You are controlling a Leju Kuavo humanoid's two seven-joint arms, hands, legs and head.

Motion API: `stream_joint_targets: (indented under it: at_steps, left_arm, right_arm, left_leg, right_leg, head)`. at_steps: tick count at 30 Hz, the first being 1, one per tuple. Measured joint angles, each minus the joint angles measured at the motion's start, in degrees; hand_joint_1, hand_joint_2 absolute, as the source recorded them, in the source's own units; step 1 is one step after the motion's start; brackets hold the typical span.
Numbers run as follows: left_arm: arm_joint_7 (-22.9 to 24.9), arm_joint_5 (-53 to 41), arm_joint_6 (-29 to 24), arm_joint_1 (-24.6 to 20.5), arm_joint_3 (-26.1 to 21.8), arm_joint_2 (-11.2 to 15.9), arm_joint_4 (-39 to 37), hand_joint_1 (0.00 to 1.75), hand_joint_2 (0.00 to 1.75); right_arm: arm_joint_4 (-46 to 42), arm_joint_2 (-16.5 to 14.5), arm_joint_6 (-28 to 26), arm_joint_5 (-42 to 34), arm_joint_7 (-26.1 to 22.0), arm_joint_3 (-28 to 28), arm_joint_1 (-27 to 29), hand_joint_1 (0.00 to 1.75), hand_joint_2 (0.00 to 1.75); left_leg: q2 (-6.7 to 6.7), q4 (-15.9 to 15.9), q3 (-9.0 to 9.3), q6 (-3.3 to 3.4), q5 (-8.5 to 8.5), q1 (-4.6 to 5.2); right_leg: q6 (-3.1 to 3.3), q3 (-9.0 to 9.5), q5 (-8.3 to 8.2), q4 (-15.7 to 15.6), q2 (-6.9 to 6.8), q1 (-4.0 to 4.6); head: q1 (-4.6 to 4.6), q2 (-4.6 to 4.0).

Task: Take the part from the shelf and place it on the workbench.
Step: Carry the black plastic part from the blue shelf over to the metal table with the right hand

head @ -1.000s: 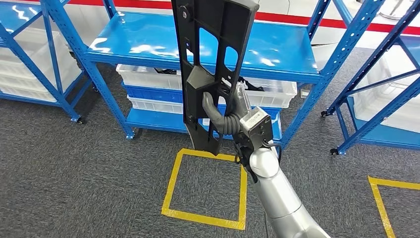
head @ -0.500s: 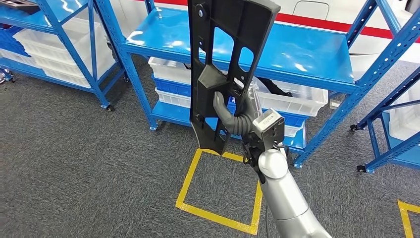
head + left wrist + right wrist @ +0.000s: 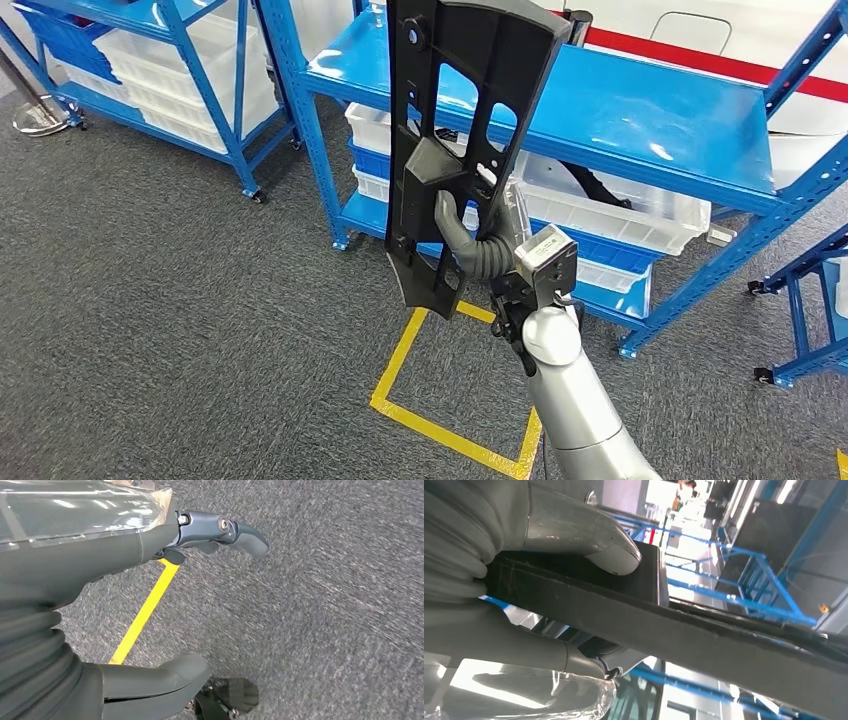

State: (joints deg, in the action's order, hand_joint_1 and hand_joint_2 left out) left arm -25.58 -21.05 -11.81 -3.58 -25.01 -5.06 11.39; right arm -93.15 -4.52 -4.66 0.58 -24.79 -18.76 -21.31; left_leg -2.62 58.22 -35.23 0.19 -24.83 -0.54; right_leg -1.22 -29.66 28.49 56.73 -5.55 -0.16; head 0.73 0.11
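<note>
Your right hand [image 3: 478, 235] grips the black part [image 3: 455, 130]: thumb [image 3: 589, 535] pressed on one face, fingers [image 3: 539, 652] wrapped behind. You hold the part upright, above the carpet and in front of the blue shelf [image 3: 640, 105]. Your left hand [image 3: 100, 630] hangs with fingers apart, holding nothing. No readable writing.

One black part [image 3: 455, 130], three blue shelf racks [image 3: 640, 110], one yellow floor square [image 3: 440, 400], two robot hands [image 3: 480, 235]

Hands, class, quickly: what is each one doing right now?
Left hand: open, holding nothing, fingers apart above the carpet.
Right hand: grips the black part, held upright.
</note>
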Motion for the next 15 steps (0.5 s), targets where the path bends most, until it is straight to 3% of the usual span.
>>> stream_joint_targets:
  at_steps: [1, 3, 6, 7, 8, 9, 11, 12, 13, 15]
  left_arm:
    - [-0.15, -0.01, -0.48, 0.01, -0.02, -0.02, 0.00, 0.00, 1.75]
    - [-0.58, -0.29, -2.24, -0.02, -0.05, -0.14, 0.00, 0.00, 1.75]
    - [-1.15, -1.07, -3.31, -0.22, -0.05, -0.21, 0.00, 0.00, 1.75]
    - [-1.32, -1.14, -2.55, -0.24, -0.05, -0.23, 0.00, 0.00, 1.75]
    - [-1.46, -0.92, -1.27, -0.22, -0.06, -0.26, -0.01, 0.00, 1.75]
    - [-1.58, -0.39, 0.52, -0.17, -0.13, -0.28, -0.02, 0.00, 1.75]
    - [-1.91, 1.52, 5.26, -0.10, -0.63, -0.31, -0.03, 0.00, 1.75]
    - [-2.08, 2.52, 7.58, -0.11, -1.06, -0.28, -0.03, 0.00, 1.75]
    - [-2.23, 3.27, 9.46, -0.11, -1.49, -0.25, -0.03, 0.00, 1.75]
    - [-2.40, 4.01, 11.88, 0.06, -2.19, -0.10, -0.03, 0.00, 1.75]
  right_arm:
    - [0.00, -0.08, 0.00, -0.03, -0.02, 0.00, 0.01, 1.75, 1.75]
    - [0.00, -0.20, 0.00, -0.14, -0.03, 0.04, -0.01, 1.75, 1.75]
    - [0.10, -0.17, 0.00, -0.43, -0.08, 0.18, 0.23, 1.75, 1.75]
    - [0.20, -0.13, 0.00, -0.54, -0.08, 0.21, 0.38, 1.75, 1.75]
    - [0.31, -0.09, 0.00, -0.64, -0.09, 0.22, 0.51, 1.75, 1.75]
    - [0.40, -0.08, 0.00, -0.74, -0.09, 0.22, 0.59, 1.75, 1.75]
    - [0.49, -0.07, 0.03, -0.89, -0.15, 0.20, 0.63, 1.75, 1.75]
    - [0.50, -0.09, 0.10, -0.92, -0.20, 0.19, 0.66, 1.75, 1.75]
    - [0.51, -0.10, 0.21, -0.92, -0.28, 0.18, 0.72, 1.75, 1.75]
    - [0.52, -0.14, 0.52, -0.89, -0.50, 0.16, 0.95, 1.75, 1.75]
  left_leg:
    - [0.55, -0.25, 0.03, 0.46, 0.16, 0.03]
    - [1.61, -0.90, 0.23, 1.47, 0.63, 0.02]
    - [3.36, -1.20, 0.03, 2.38, 1.10, -0.02]
    - [4.07, -1.19, -0.10, 2.43, 1.18, 0.01]
    - [4.77, -1.16, -0.18, 2.43, 1.26, 0.03]
    - [5.48, -1.12, -0.22, 2.37, 1.33, 0.04]
    - [6.84, -0.90, -0.30, 2.10, 1.45, 0.00]
    - [7.45, -0.69, -0.42, 1.86, 1.47, 0.08]
    - [7.91, -0.54, -0.60, 1.59, 1.49, 0.16]
    - [8.63, -0.48, -1.00, 0.85, 1.73, 0.23]
  right_leg:
    - [-0.38, -0.09, 0.16, 0.02, -0.26, 0.02]
    - [-0.69, -0.92, 1.63, 2.08, 1.22, -0.17]
    - [-0.13, -6.13, 6.41, 13.06, 4.81, -0.50]
    - [-0.24, -7.74, 7.29, 16.16, 5.15, -0.51]
    - [-0.56, -8.40, 7.25, 17.21, 5.29, -0.53]
    - [-1.04, -7.84, 6.24, 15.87, 5.41, -0.56]
    - [-2.00, -4.19, 2.77, 7.98, 6.51, -0.92]
    - [-2.11, -2.55, 1.37, 4.30, 7.22, -1.05]
    - [-1.96, -1.52, 0.51, 1.92, 7.74, -1.15]
    - [-1.13, -1.24, 0.03, 1.05, 7.61, -0.91]
  head:
    - [0.06, 0.00]
    - [0.05, 0.00]
    - [0.15, 0.00]
    - [0.20, 0.00]
    - [0.21, 0.00]
    - [0.22, 0.00]
    - [0.23, 0.00]
    - [0.23, 0.00]
    - [0.22, 0.00]
    - [0.18, 0.00]
